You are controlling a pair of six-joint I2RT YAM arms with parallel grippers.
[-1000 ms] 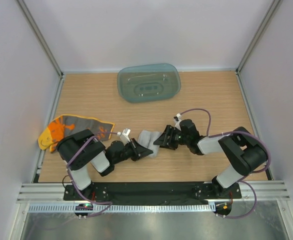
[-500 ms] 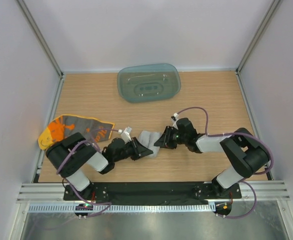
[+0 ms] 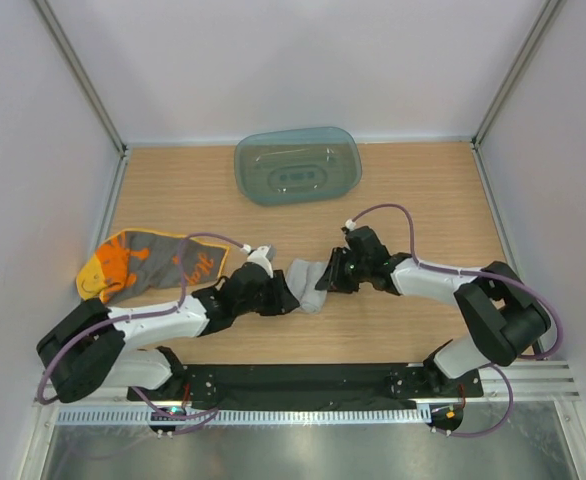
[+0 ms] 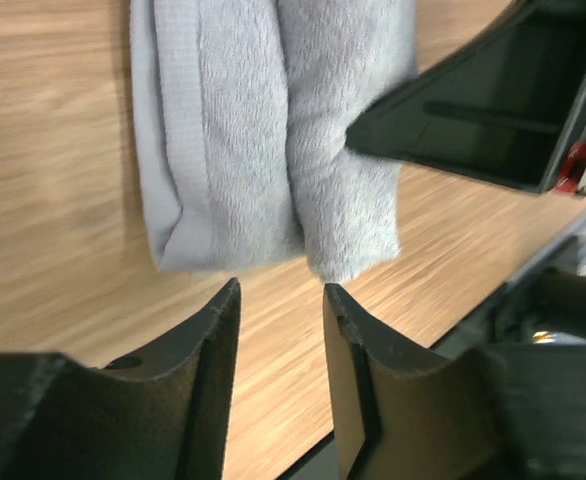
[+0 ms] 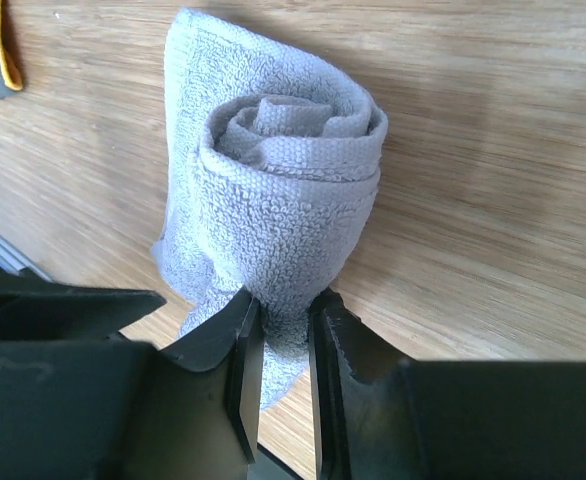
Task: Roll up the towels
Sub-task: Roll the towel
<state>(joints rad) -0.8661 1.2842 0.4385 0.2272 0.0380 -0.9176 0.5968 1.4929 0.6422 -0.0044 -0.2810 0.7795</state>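
We find the grey towel (image 3: pixel 309 283) on the counter (image 3: pixel 423 190), near the front and about midway across, lying between the tips of our two arms. It is partly rolled. The right wrist view shows a tight spiral at one end of the roll, with a flat flap of the same cloth spreading out beneath it and to the left.

Our right jaws are pinching the grey towel at the lower edge of that roll, with a narrow fold of cloth squeezed between them. The right arm (image 3: pixel 428 280) reaches in low from the right side.

Our left jaws are slightly spread with nothing between them, and only bare wood shows in the gap. Their tips sit just short of the towel's near end, not touching it. In the left wrist view the roll lies beside the flat folded part, and one dark right finger (image 4: pixel 453 120) presses against the roll's side. The left arm (image 3: pixel 168 318) stretches low across the counter from the left.

The yellow-orange towel (image 3: pixel 143 262) lies spread flat near the left edge, well apart from the grey one, with a purple cable (image 3: pixel 213 237) arching over it. A teal tray (image 3: pixel 298 165) sits at the far edge, about centre.
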